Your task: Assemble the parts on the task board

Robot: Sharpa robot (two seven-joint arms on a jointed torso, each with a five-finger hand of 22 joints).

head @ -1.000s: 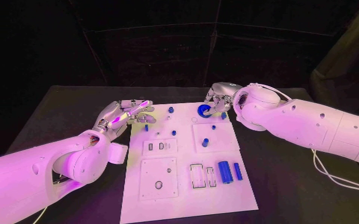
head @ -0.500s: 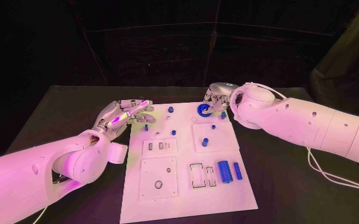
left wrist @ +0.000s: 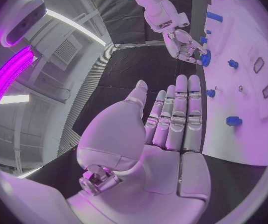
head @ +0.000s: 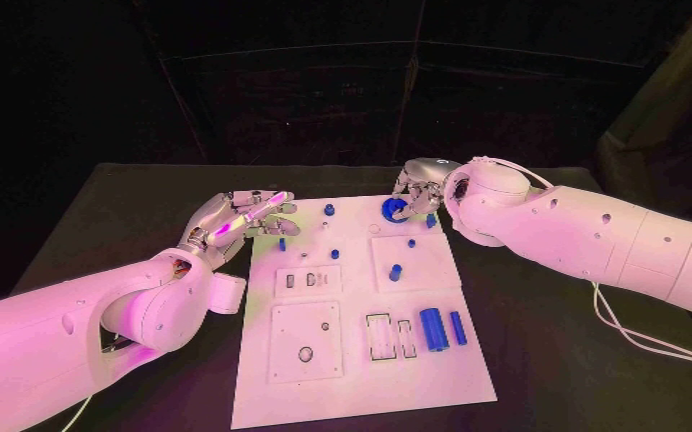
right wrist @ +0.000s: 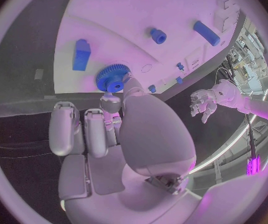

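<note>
Gear at the board's far end
Right hand [head: 420, 188] pinches the blue gear [right wrist: 113, 77] in its fingertips over the board [head: 346, 352]; left hand [head: 240, 217] released, fingers straight.

Left arm was extended from the lower left of the frame, its left hand [head: 242, 218] held flat with fingers [left wrist: 178, 115] straight, together and empty. Right arm was reached in from the right edge; the right hand [head: 417, 190], near upper centre, was curled downward with fingertips [right wrist: 123, 83] pinched on a blue gear [right wrist: 111, 77].
</note>
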